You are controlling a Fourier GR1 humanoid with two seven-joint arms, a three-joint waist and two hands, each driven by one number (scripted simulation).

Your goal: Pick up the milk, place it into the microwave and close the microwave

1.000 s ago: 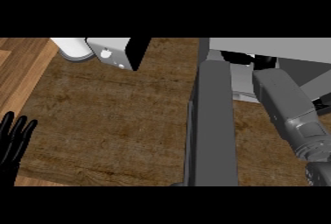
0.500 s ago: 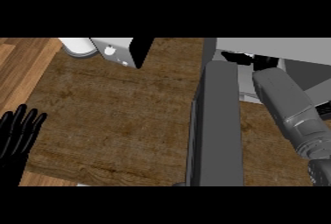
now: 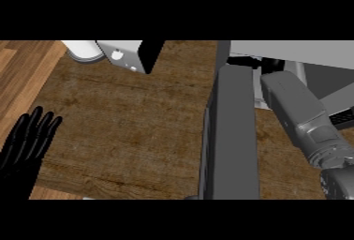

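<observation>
The microwave (image 3: 294, 48) stands at the upper right, and its dark grey door (image 3: 232, 136) juts open toward me down the middle of the head view. My right forearm (image 3: 297, 112) reaches up past the door's right side. Only a small black part of my right hand (image 3: 246, 61) shows, at the microwave's opening just beyond the door's far end. The milk is not in sight. My left hand (image 3: 31, 140) rests open at the left edge, fingers up, away from everything.
A white cylinder (image 3: 83, 49) and a white appliance with a black side (image 3: 131, 55) stand at the counter's back left. The brown counter top (image 3: 131, 122) stretches between my left hand and the door. A wooden floor (image 3: 21, 65) shows beyond the counter's left edge.
My left hand has come up and further into view from the left edge. The right forearm, the door and the items at the back have hardly shifted.
</observation>
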